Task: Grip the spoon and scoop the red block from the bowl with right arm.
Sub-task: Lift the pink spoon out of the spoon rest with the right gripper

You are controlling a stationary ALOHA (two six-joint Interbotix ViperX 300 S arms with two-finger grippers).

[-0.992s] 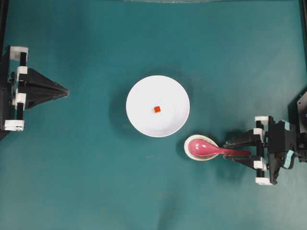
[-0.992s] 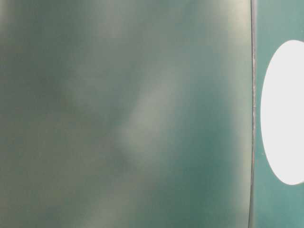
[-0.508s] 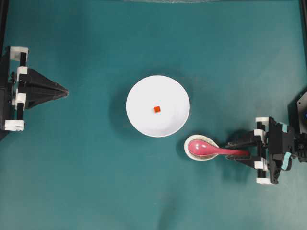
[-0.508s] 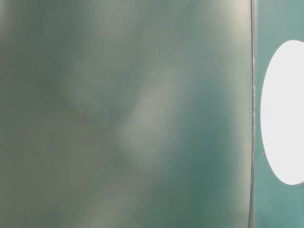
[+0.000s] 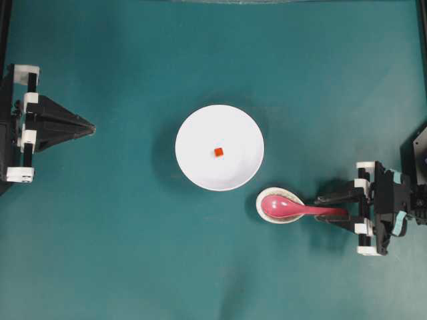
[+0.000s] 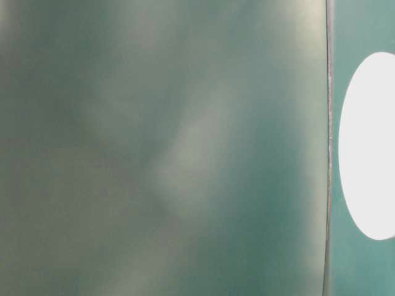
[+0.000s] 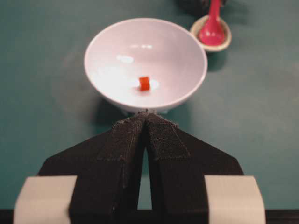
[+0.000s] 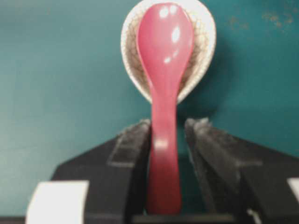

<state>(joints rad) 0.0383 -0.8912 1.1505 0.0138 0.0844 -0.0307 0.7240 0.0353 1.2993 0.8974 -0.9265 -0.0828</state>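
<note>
The pink spoon point(image 5: 283, 206) lies with its scoop in a small speckled dish point(image 5: 268, 197) and its handle pointing right. My right gripper point(image 5: 324, 211) is open and straddles the handle. In the right wrist view the left finger point(image 8: 138, 137) is against the handle of the spoon point(image 8: 164, 51) and the right finger point(image 8: 202, 133) stands off it with a gap. The red block point(image 5: 218, 152) sits in the middle of the white bowl point(image 5: 197, 167). The left gripper point(image 5: 89, 125) is shut at the table's left edge, pointing at the bowl point(image 7: 180, 56) and the block point(image 7: 145, 83).
The speckled dish point(image 8: 204, 49) sits just below and right of the bowl, nearly touching it. Green table surface point(image 5: 133, 253) lies all around. The table-level view is a green blur with a white oval point(image 6: 370, 148) at its right edge.
The right gripper has edged slightly to the right along the spoon's handle. Spoon, bowl, block and left arm have not moved.
</note>
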